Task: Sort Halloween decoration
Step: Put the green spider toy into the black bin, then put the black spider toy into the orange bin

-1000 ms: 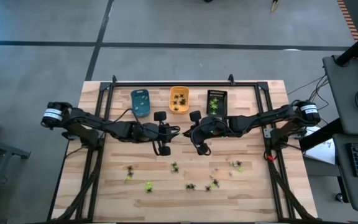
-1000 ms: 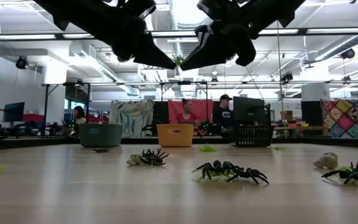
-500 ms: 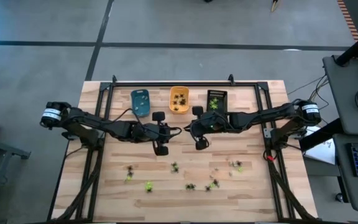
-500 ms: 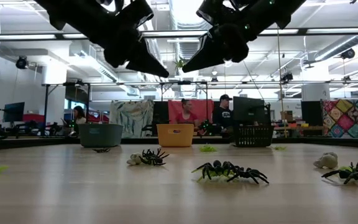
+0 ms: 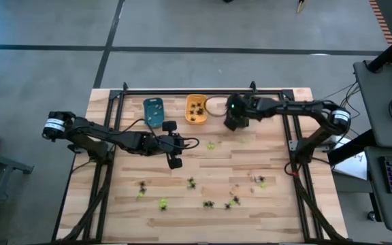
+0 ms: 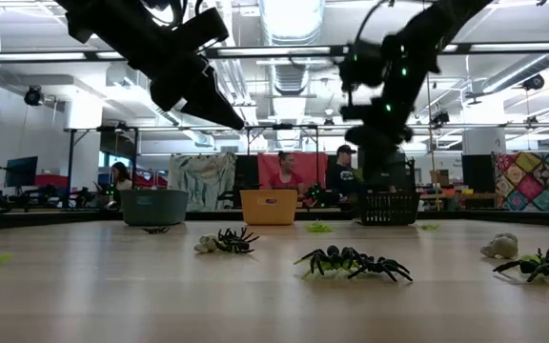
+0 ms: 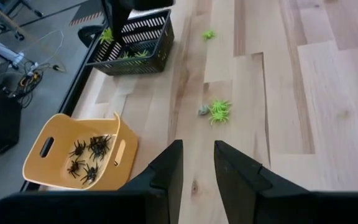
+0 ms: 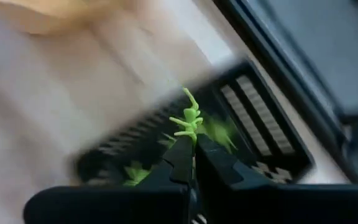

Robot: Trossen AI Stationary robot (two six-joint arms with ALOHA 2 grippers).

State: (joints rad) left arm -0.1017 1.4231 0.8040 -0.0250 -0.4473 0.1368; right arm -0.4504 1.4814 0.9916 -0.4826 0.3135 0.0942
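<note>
While the high view hides it, the right wrist view shows the right gripper [image 8: 193,144] clamped on a yellow-green spider [image 8: 188,121] above the black tray [image 8: 260,134]. The left gripper [image 7: 196,165], fingers slightly apart, hovers mid-table. Black and green spiders [image 5: 208,203] dot the wooden table [image 5: 284,204]; people sit behind.

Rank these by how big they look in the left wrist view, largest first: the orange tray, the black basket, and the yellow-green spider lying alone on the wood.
1. Orange tray
2. Black basket: looks slightly smaller, but it sits farther from the camera, so their true order is unsure.
3. Yellow-green spider: clearly the smallest.
</note>
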